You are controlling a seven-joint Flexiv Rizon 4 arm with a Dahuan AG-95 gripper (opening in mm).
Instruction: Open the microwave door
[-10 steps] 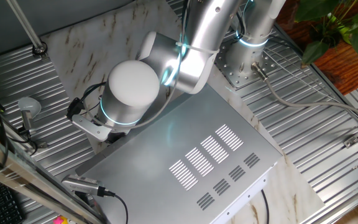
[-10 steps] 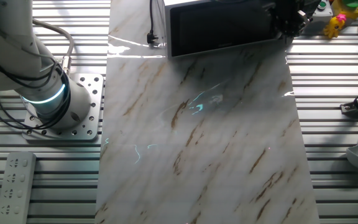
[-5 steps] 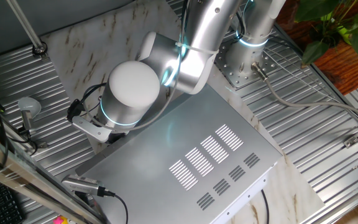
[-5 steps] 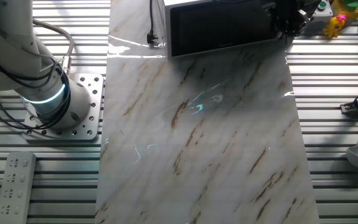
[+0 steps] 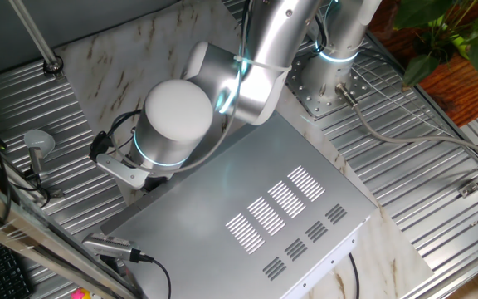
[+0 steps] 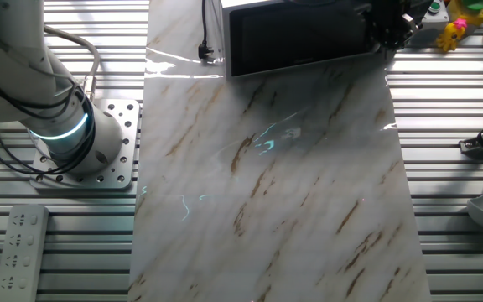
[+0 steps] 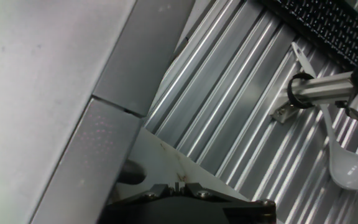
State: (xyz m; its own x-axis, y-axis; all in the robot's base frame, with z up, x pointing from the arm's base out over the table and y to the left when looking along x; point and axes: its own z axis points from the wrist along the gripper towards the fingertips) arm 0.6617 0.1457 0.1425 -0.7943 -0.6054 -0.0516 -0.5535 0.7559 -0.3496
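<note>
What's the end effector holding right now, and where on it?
Cannot tell. The end effector sits at the microwave door's right edge, but no view shows clearly what is between its fingers.

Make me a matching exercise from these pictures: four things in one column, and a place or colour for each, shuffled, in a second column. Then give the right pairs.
Things:
1. microwave
2. microwave door
3. power strip
4. potted plant

Descriptions:
A. green leaves, top right corner of one fixed view
B. black glassy panel facing the marble board
C. white, lying on the ribbed table beside the arm's base
D. silver-grey box with rows of slots in its top

Pairs: 1-D, 2-B, 3-C, 4-A
</note>
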